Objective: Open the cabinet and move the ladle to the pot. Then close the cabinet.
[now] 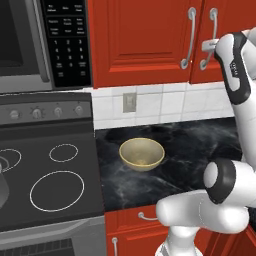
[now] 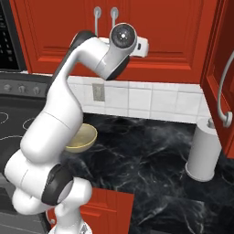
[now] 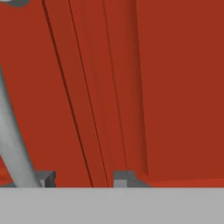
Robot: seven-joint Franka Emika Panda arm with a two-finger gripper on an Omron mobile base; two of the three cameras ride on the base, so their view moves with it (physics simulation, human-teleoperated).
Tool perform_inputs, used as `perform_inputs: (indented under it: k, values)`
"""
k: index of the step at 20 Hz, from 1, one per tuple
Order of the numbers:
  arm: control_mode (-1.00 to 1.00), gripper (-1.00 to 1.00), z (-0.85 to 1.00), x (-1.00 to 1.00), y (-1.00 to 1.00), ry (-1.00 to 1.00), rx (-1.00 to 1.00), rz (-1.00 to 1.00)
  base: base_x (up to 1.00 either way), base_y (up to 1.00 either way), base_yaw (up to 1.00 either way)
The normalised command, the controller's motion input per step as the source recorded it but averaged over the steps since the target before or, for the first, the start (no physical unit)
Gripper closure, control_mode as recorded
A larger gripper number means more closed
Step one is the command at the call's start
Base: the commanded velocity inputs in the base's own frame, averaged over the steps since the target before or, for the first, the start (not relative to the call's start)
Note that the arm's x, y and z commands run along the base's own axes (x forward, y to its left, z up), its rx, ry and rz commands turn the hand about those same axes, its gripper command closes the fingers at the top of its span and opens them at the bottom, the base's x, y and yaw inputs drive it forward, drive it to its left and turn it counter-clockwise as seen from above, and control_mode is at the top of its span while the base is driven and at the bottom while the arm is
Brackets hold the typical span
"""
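The cabinet (image 1: 145,40) (image 2: 169,36) is shut, its two curved silver handles side by side. My gripper (image 1: 206,46) is raised against the right door's handle (image 1: 214,20), at mid-height. In the hand view the red door (image 3: 175,87) is very close. My gripper (image 3: 85,178) has its fingertips a narrow gap apart, with only door showing between them. The silver handle (image 3: 15,140) slants down beside the left fingertip (image 3: 48,178), and I cannot tell whether it is gripped. The ladle is hidden and the pot is partly in view on the stove.
A yellowish bowl (image 1: 142,153) (image 2: 84,137) sits on the black marble counter (image 1: 190,145) beside the stove (image 1: 50,175). A microwave (image 1: 45,40) hangs left of the cabinet. A white paper-towel roll (image 2: 203,153) stands at right, under a single-door wall cabinet (image 2: 219,68).
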Motion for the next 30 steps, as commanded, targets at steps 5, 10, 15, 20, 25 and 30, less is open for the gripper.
perform_inputs:
  k: [5, 10, 15, 20, 25, 30]
  values:
    - [-1.00, 1.00, 0.00, -0.73, -1.00, 0.00, 0.00, 0.00, 0.00, 0.00, 0.00]
    - [-1.00, 1.00, 0.00, -0.82, -1.00, 0.00, 0.00, 0.00, 0.00, 0.00, 0.00]
    - [-1.00, 1.00, 0.00, -0.93, -1.00, 0.00, 0.00, 0.00, 0.00, 0.00, 0.00]
    - [-1.00, 1.00, 0.00, -0.89, -1.00, 0.00, 0.00, 0.00, 0.00, 0.00, 0.00]
    - [-1.00, 1.00, 0.00, -0.74, -1.00, 0.00, 0.00, 0.00, 0.00, 0.00, 0.00]
    - [-1.00, 1.00, -0.12, -0.42, -0.92, 0.00, 0.00, 0.00, 0.00, 0.00, 0.00]
